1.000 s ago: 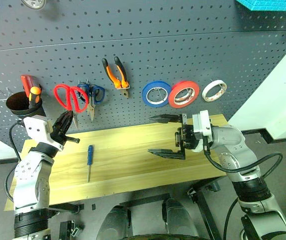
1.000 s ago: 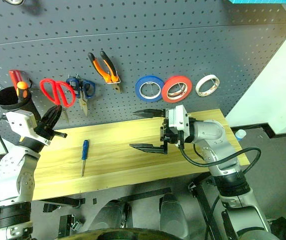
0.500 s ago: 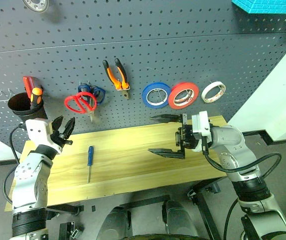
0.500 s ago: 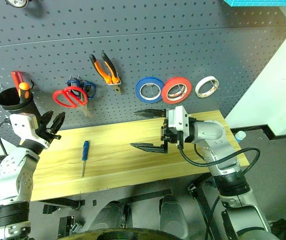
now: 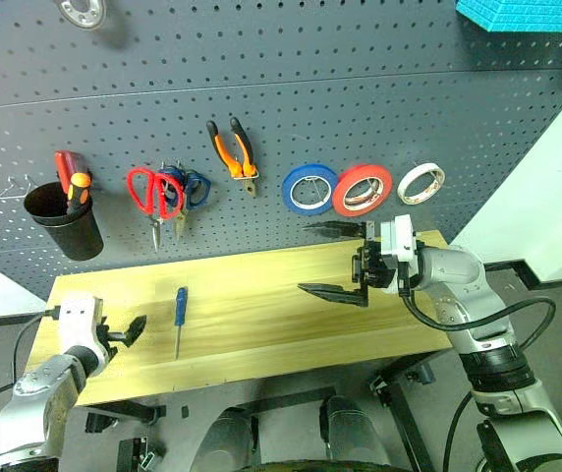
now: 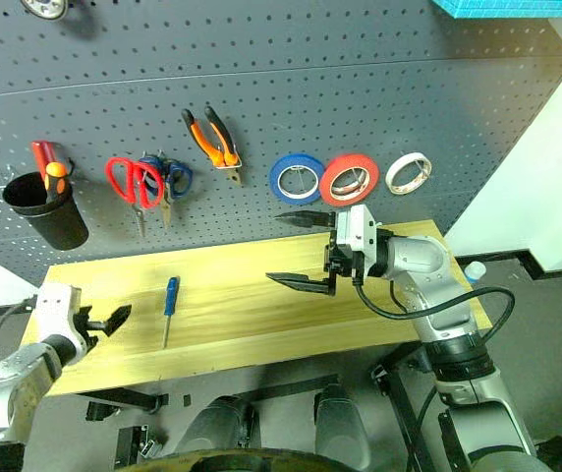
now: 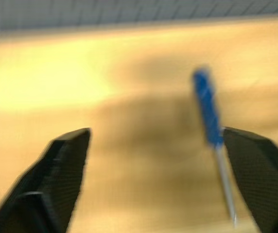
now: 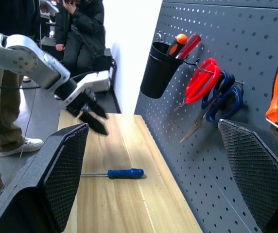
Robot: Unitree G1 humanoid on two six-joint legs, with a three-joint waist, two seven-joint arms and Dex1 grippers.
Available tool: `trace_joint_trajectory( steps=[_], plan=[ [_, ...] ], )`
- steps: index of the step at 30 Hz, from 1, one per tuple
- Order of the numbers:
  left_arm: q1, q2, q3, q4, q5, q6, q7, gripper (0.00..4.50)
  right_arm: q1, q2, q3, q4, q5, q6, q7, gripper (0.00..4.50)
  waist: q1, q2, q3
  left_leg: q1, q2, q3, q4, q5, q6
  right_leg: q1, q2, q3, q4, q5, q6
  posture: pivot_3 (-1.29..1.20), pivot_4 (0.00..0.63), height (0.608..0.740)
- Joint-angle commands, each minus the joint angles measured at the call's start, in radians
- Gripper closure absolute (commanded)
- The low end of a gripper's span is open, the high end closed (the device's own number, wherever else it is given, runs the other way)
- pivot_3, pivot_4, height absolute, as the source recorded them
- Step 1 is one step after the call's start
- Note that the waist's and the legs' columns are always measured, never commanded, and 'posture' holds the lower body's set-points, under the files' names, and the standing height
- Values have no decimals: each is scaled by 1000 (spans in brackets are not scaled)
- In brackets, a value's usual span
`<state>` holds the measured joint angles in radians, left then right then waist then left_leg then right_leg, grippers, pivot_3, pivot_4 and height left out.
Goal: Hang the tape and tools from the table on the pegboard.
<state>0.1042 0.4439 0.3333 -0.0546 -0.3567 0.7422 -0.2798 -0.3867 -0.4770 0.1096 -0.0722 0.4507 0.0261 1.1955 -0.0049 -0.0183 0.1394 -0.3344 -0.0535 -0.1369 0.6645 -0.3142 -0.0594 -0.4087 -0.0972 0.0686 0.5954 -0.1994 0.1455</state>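
Our left hand [image 5: 124, 329] hangs low over the left end of the surface [image 5: 261, 295], its two black fingers spread apart with nothing between them. In the left wrist view the blue-handled screwdriver [image 7: 208, 114] lies flat on the wood just ahead of those fingers, nearer one of them than the other. From the head views it lies crosswise on the left part of the surface, a little to the right of our left hand and not touching it.

Our right hand [image 5: 335, 261] is held above the right part of the surface, pointing left, fingers wide apart and empty.

On the pegboard [image 5: 281, 108] we see the red-handled scissors [image 5: 148, 192] hanging overlapped with blue-handled scissors [image 5: 188, 189], then the orange-and-black pliers [image 5: 232, 152], a blue roll [image 5: 309, 189], a red roll [image 5: 362, 190] and the small whitish tape [image 5: 421, 183] furthest right. A black cup [image 5: 63, 221] at the left holds red and orange handles.

A person stands beyond the left end of the surface in the right wrist view.
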Motion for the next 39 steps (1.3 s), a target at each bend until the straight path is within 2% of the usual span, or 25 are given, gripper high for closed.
trace_joint_trajectory(
  steps=[1, 5, 9, 16, 21, 29, 34, 39],
  plan=[
    [-100, -48, -40, -41, 6, 157, 102, 37, -23, 3, -13, -11, 5, -18, 4, 0, -1, -1, -1, 1, 0, 0, 0, 0, 0, 0, 0, 0, 0, 0, 0, 34, 92, 738],
    [-251, -118, -33, 58, 34, 246, 213, 37, -14, 2, -9, -22, 2, -15, 0, 0, -11, -1, -1, 3, 0, -1, 0, 0, 0, 1, 0, -1, 2, 2, -2, 21, 95, 738],
    [-357, -129, -36, 189, 76, 265, 267, 37, 2, -8, -18, -32, -1, -15, -8, 0, -16, -1, -1, 4, 0, 0, -1, 0, 0, 0, 0, 0, 2, 2, -3, 4, 95, 738],
    [-508, -116, -68, 459, 123, 213, 244, 37, 23, -15, -25, -48, -2, -15, -29, 0, -8, -1, -1, 0, 0, 0, -1, 0, 0, -1, 0, -1, 0, 2, -2, -12, 96, 738],
    [-573, -114, -83, 580, 130, 181, 203, 37, 31, -21, -27, -54, -3, -9, -39, 0, -10, -1, -1, -1, 0, 0, -1, 0, 0, -1, 0, -1, -1, 2, -2, -17, 98, 738],
    [-619, -113, -99, 688, 153, 143, 185, 37, 103, -161, 14, -56, -4, 83, 96, 0, -13, -1, 0, -2, 0, 0, -1, 0, 0, -3, 0, -1, -1, 1, -1, -24, 101, 738],
    [-622, -116, -83, 709, 145, 127, 178, 1566, 97, -158, 2, -29, -8, 76, 103, 0, -14, -1, 0, -2, 0, 0, -1, 0, 0, -2, 0, -1, -1, 1, 0, -21, 101, 738],
    [-620, -119, -71, 719, 145, 131, 185, 3312, 87, -148, 1, -18, -15, 64, 100, 0, -12, -1, 0, -2, 0, 0, -1, 0, 0, -3, 0, -1, -1, 1, -1, -17, 99, 738]
  ],
)
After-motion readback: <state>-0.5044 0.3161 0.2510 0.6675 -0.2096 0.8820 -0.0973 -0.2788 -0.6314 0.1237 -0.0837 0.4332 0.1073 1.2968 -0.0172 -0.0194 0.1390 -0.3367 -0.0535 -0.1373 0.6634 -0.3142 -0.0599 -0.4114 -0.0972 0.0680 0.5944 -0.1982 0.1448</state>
